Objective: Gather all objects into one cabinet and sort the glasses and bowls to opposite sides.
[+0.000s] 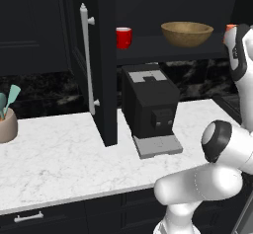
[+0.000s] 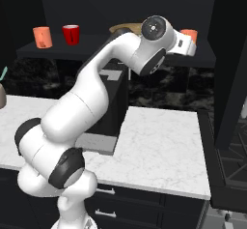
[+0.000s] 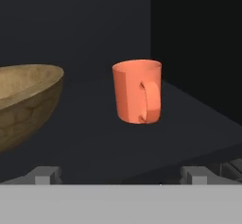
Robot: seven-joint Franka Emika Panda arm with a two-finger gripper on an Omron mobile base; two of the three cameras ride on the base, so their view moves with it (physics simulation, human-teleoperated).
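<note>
Coral-orange mug (image 3: pixel 137 91) stands upright on the cabinet shelf (image 3: pixel 118 147) beside the wooden bowl (image 3: pixel 23 102); my end effector (image 3: pixel 120 176) is open and empty, and a careless approach could topple it.

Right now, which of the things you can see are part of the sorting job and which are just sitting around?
Job:
wooden bowl
red mug
coral mug facing the gripper
orange cup
cabinet shelf
cabinet door

Just there:
coffee machine
utensil pot
counter
</note>
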